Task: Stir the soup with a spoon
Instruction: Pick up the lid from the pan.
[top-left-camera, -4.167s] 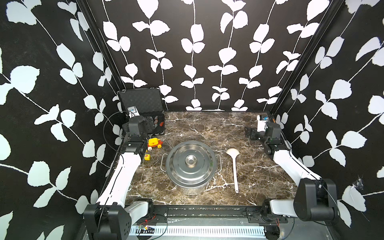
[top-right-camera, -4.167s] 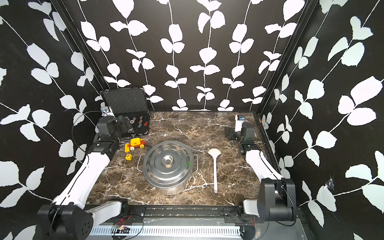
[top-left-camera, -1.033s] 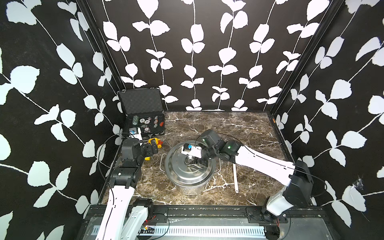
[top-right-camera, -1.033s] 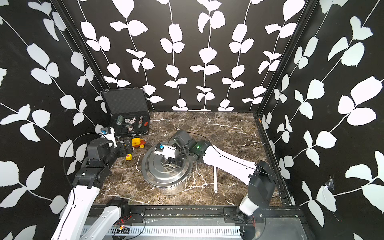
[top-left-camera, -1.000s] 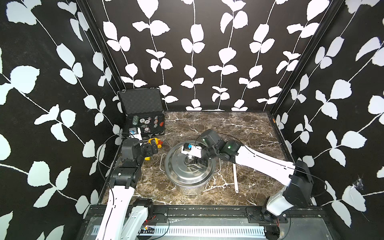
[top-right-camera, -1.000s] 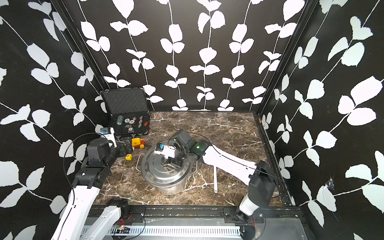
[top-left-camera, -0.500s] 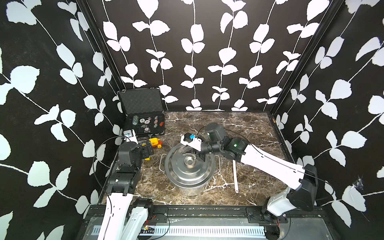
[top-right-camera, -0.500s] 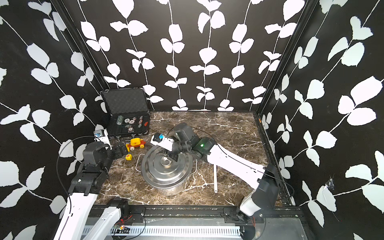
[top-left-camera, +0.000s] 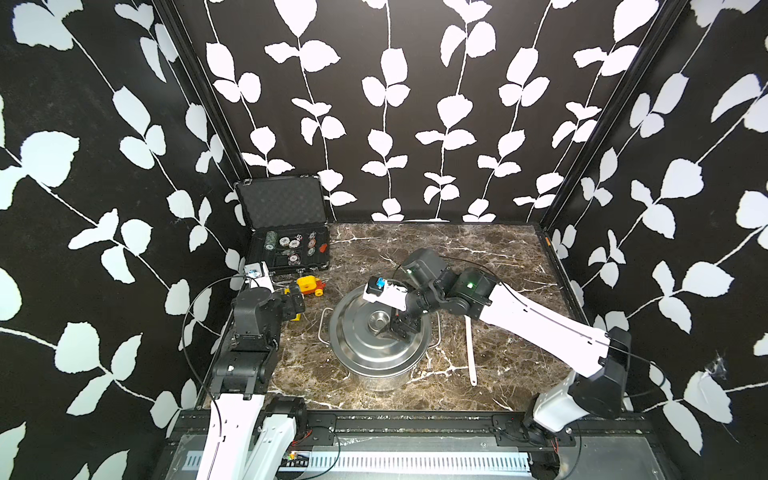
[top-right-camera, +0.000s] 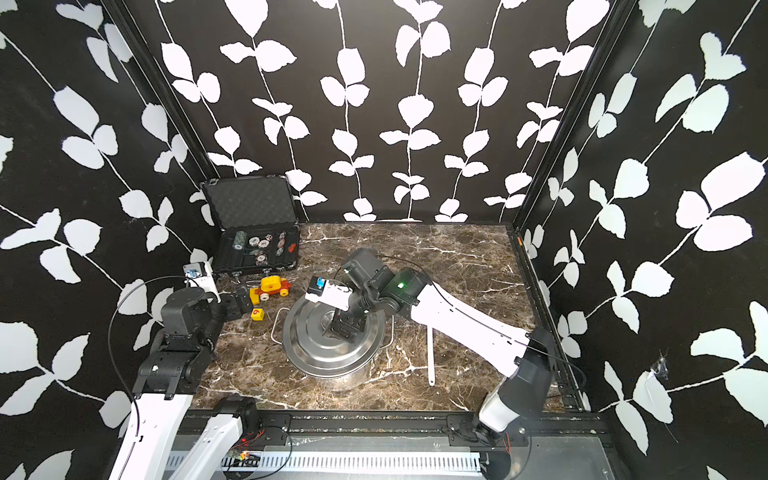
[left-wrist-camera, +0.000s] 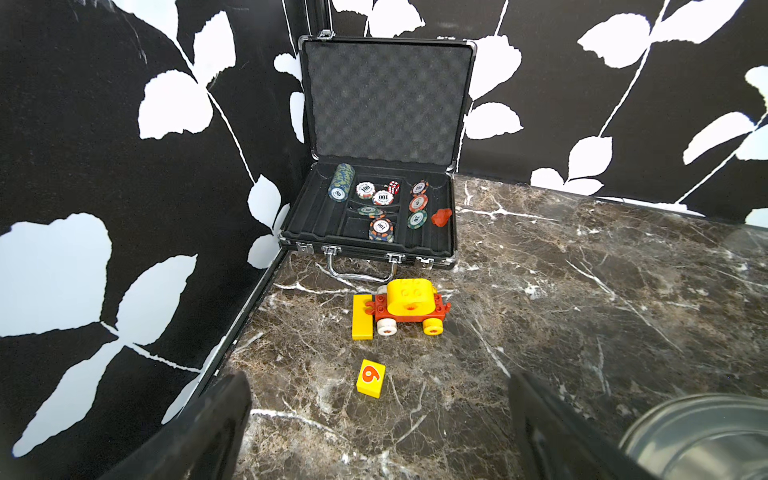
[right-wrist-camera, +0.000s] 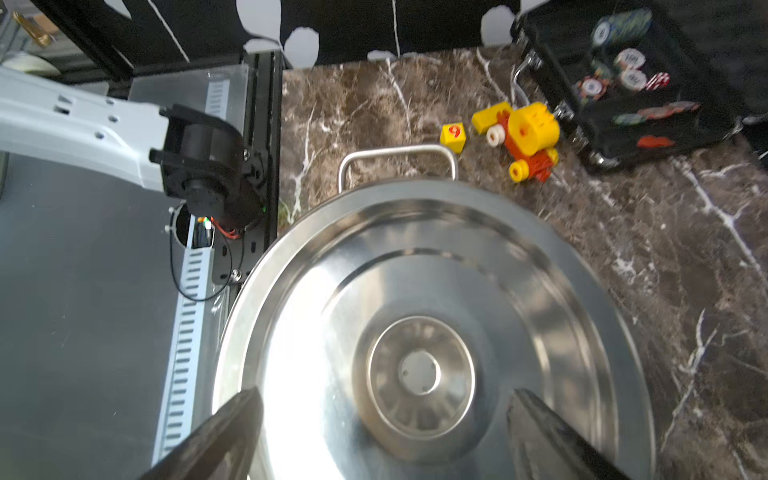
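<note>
Right arm reaches across, wrist pitched down. Right gripper (right-wrist-camera: 384, 395) over steel pot lid (top-left-camera: 361, 349), jaws spread wide flanking knob (right-wrist-camera: 419, 372), gripping nothing. Left gripper (left-wrist-camera: 378, 380) spread, empty, near yellow number block (left-wrist-camera: 370, 378). White ladle (top-left-camera: 469, 353) lies flat on marble beside pot, bowl hidden under right arm.

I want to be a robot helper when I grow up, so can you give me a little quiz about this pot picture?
1. True or false: the lid sits on the pot.
2. Fill in: over the lid's knob, the right gripper is ____ (open or shut).
3. Where is the spoon?
A. Inside the pot
B. Lying on the table beside the pot
C. Held by the right gripper

Key: 1 true; 2 open; 3 B.
</note>
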